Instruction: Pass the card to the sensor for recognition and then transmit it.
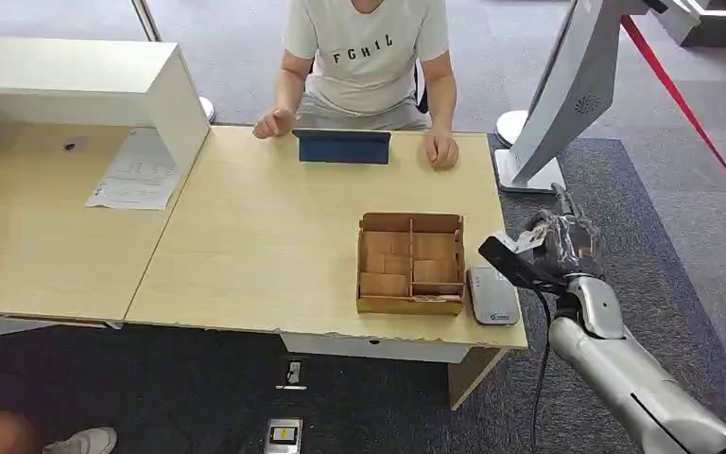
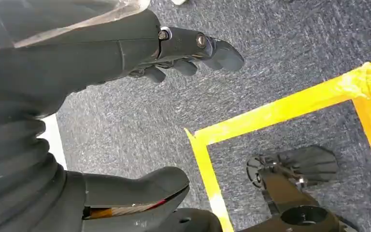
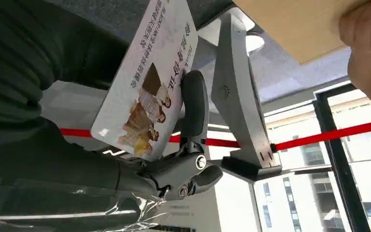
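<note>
Here your right hand [image 1: 556,244] grips the card [image 3: 145,82] in its fingers [image 3: 194,104], just beside the table [image 1: 274,246] edge, near the grey sensor [image 1: 492,296]. Your left hand [image 2: 125,53] hangs over carpet, fingers [image 2: 220,50] apart, holding nothing.
</note>
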{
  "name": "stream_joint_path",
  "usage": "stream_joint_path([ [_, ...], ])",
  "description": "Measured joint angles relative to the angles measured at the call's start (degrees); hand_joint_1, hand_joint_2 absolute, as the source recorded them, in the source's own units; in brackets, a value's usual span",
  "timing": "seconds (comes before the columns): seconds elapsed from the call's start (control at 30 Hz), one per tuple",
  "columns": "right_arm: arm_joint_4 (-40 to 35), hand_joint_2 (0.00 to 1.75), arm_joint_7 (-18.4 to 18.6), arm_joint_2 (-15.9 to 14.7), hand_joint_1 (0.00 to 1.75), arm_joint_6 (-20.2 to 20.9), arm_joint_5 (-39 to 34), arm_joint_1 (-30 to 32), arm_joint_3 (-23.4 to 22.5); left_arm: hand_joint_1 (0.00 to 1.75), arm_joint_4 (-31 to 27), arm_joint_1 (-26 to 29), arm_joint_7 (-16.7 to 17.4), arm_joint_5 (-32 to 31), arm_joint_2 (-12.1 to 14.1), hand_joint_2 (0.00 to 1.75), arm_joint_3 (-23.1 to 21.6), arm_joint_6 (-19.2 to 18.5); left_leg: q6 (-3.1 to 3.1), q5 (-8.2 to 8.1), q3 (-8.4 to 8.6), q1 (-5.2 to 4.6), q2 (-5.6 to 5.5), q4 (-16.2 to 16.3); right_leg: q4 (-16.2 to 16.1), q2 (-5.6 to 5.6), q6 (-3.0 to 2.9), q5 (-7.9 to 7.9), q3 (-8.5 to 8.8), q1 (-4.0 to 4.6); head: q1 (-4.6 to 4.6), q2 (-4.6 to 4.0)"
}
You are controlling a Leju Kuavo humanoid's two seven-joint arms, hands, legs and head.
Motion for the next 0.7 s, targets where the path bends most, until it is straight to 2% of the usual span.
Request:
stream_joint_path([
  [0.7, 4.3, 1.75, -2.9, 1.4, 1.75, -0.5, -0.9, 2.0, 1.1, 0.0, 0.0, 0.0, 0.0, 0.0, 0.0, 1.75, 0.0, 0.2, 0.0, 0.0, 0.0, 0.0, 0.0, 0.0, 0.0, 0.0, 0.0, 0.0, -0.01, 0.0, 0.0, 0.0],
])
